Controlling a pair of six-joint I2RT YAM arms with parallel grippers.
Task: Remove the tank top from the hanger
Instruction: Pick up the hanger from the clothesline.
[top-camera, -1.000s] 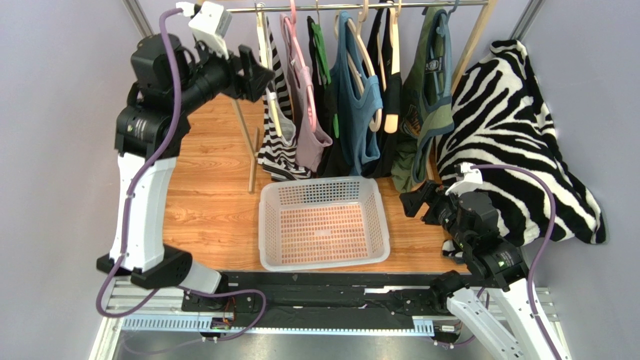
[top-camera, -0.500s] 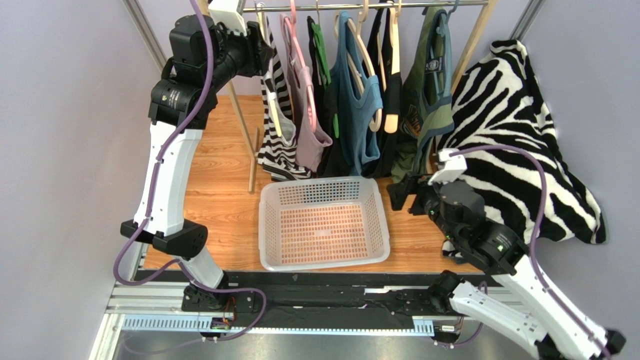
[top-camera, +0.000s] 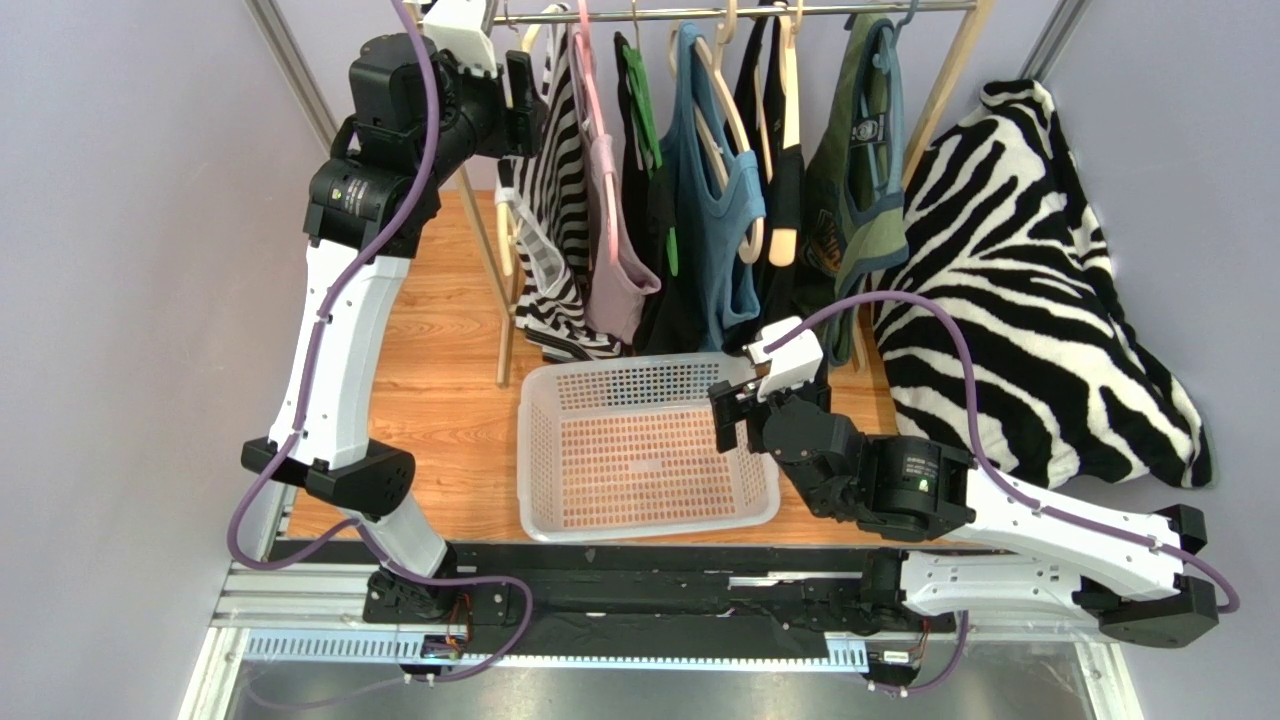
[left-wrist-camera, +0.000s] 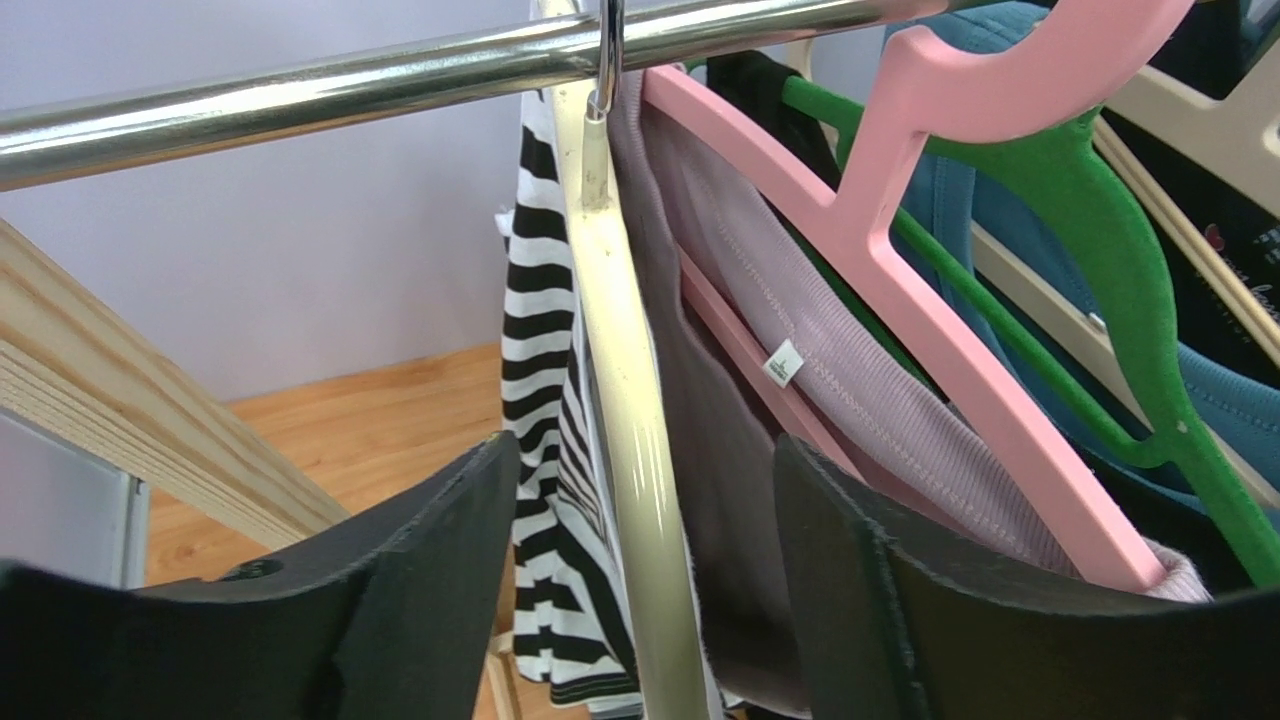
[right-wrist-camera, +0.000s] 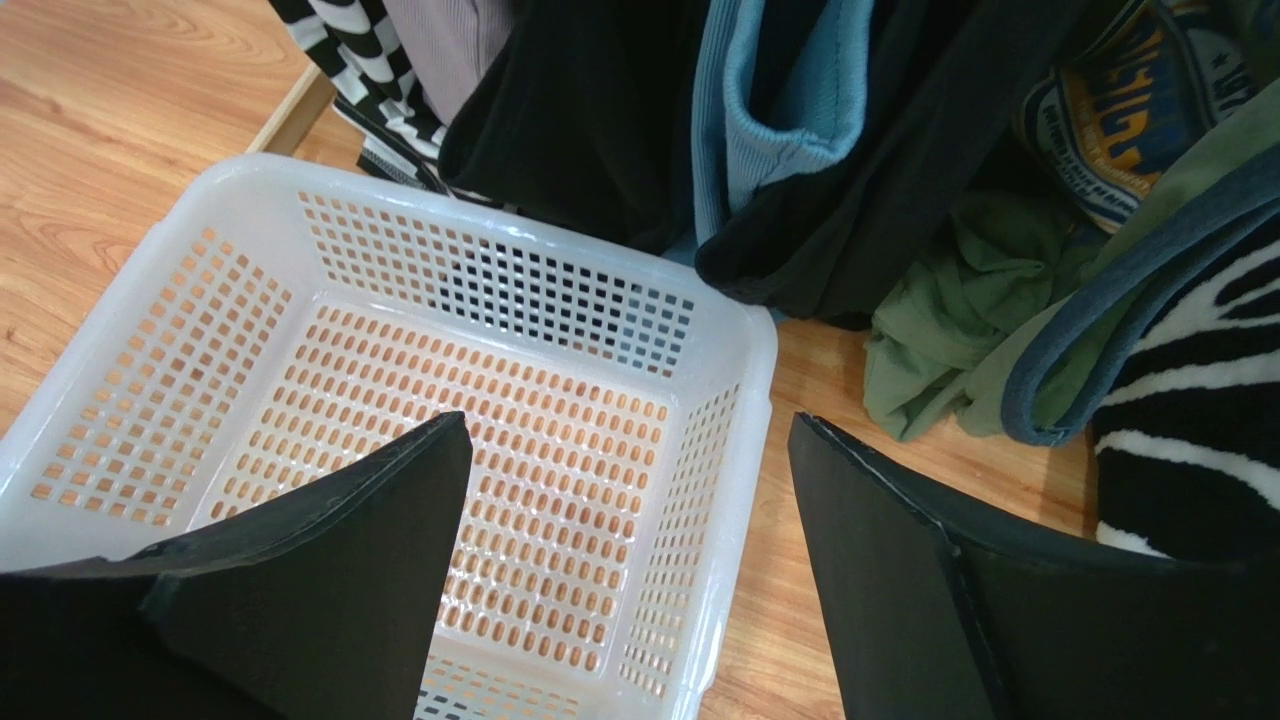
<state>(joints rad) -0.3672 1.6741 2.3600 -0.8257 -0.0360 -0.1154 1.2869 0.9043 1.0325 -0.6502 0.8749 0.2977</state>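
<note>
From above, two arms stand over one wooden table (top-camera: 421, 360) with one white basket (top-camera: 646, 518) and one chrome rail (top-camera: 721, 12). About six garments hang on the rail, and one zebra-print blanket (top-camera: 1037, 255) is draped at its right end. The striped tank top (top-camera: 553, 225), black and white, hangs at the left end of the row. The left gripper (top-camera: 526, 98) is raised against its upper part. The right gripper (top-camera: 730, 417) hovers over the basket's right rim.

In the left wrist view, the tank top (left-wrist-camera: 544, 450) has narrow horizontal stripes and hangs from one cream hanger (left-wrist-camera: 631, 420), whose metal hook (left-wrist-camera: 609, 60) loops over the rail (left-wrist-camera: 301, 90). The left gripper (left-wrist-camera: 646, 480) is spread, with a black finger on either side of the cream hanger and a gap showing at each side. Just right hangs a mauve top (left-wrist-camera: 842, 405) on one pink hanger (left-wrist-camera: 962, 90), then one green hanger (left-wrist-camera: 1112, 225). A small white label (left-wrist-camera: 781, 363) on the mauve top bears nothing legible.

In the right wrist view, the right gripper (right-wrist-camera: 631, 450) gapes wide and empty above the basket (right-wrist-camera: 496, 270). Behind the basket hang a black garment (right-wrist-camera: 601, 105), a blue one (right-wrist-camera: 766, 105) and an olive one (right-wrist-camera: 962, 330). A printed graphic (right-wrist-camera: 1112, 105) carries lettering too folded to read. Only the tank top's striped hem (right-wrist-camera: 353, 38) shows, at the upper left.
</note>
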